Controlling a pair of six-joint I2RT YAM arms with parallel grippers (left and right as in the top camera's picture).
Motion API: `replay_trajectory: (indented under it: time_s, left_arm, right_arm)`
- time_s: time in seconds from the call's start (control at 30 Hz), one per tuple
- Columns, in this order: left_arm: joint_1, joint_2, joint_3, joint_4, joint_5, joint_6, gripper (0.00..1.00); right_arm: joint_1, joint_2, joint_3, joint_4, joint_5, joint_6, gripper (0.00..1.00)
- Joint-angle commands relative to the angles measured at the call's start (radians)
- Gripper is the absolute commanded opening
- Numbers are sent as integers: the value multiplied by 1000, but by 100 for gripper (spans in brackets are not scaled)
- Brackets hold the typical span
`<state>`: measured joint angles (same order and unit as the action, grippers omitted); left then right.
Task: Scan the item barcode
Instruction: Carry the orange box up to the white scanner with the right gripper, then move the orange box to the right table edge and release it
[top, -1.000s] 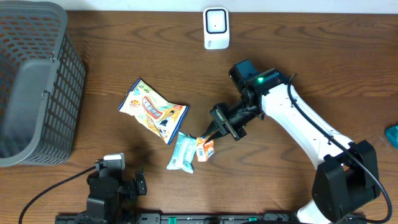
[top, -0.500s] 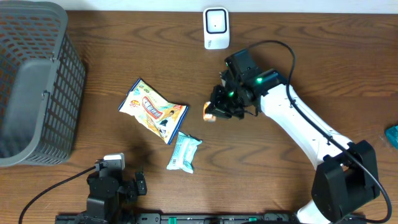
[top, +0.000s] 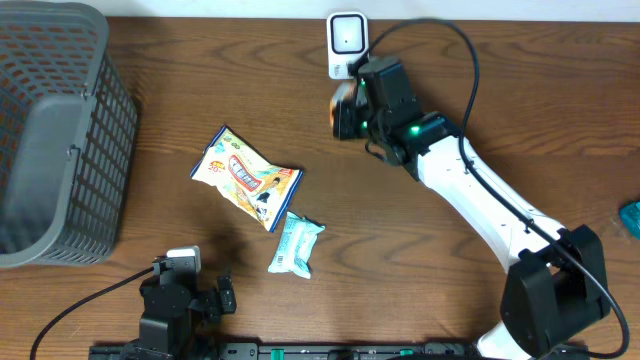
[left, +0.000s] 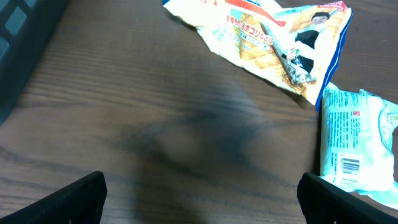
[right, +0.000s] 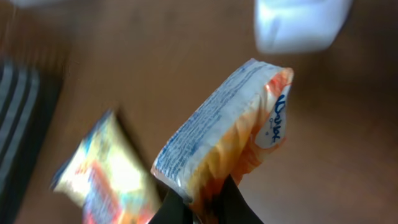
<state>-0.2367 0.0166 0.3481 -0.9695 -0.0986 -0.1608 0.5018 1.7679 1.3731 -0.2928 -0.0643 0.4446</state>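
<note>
The orange snack packet (top: 343, 108) is off the tabletop (top: 520, 110) in the overhead view, pinched in the right gripper (top: 352, 108). The white barcode scanner (top: 347, 45) lies just beyond it, toward the far edge of the tabletop. Packet and scanner are near each other but not touching. The right arm is the one beside the scanner. The left gripper (top: 222, 296) sits at the near edge, well apart from it. A yellow snack bag (top: 245, 178) and a pale blue packet (top: 295, 243) lie mid-table, and a grey basket (top: 50, 130) stands at the left.

In the left wrist view, the left gripper (left: 205, 202) has its jaws spread wide with nothing between them. It faces the yellow snack bag (left: 273, 31) and the pale blue packet (left: 354, 149), whose barcode faces up.

The right wrist view is blurred. The right gripper (right: 199, 205) is clamped shut on the lower end of the orange snack packet (right: 224, 130). The packet's long axis runs from lower left up to upper right, toward the scanner (right: 301, 25) at the top edge. It looks like a small, puffy sealed pouch, orange on one side, with a white face of fine blue print turned up and to the left. I cannot tell whether that print includes the barcode. The next move likely means turning the coded face toward the scanner window.
</note>
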Motion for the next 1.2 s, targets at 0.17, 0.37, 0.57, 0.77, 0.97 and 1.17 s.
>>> replay_trajectory:
  time_s: [0.17, 0.37, 0.57, 0.77, 0.97, 1.17]
  left_arm:
    - [-2, -6, -2, -10, 9, -2, 98]
    - [-2, -6, -2, -10, 9, -2, 98]
    - [-2, -6, -2, -10, 9, -2, 98]
    - [-2, -6, -2, -10, 9, -2, 98]
    - [-2, -6, -2, -10, 9, -2, 98]
    - [-2, -6, -2, -10, 9, -2, 98]
  right_arm:
    - [2, 203, 5, 441, 231, -194, 1]
    - [-11, 373, 5, 846, 231, -271, 1]
    - [-52, 490, 19, 1019, 231, -264, 1]
    - [-111, 560, 65, 1024, 139, -250, 1]
    - [-121, 574, 113, 1023, 86, -251, 1]
    - [-122, 574, 120, 1007, -36, -211, 1]
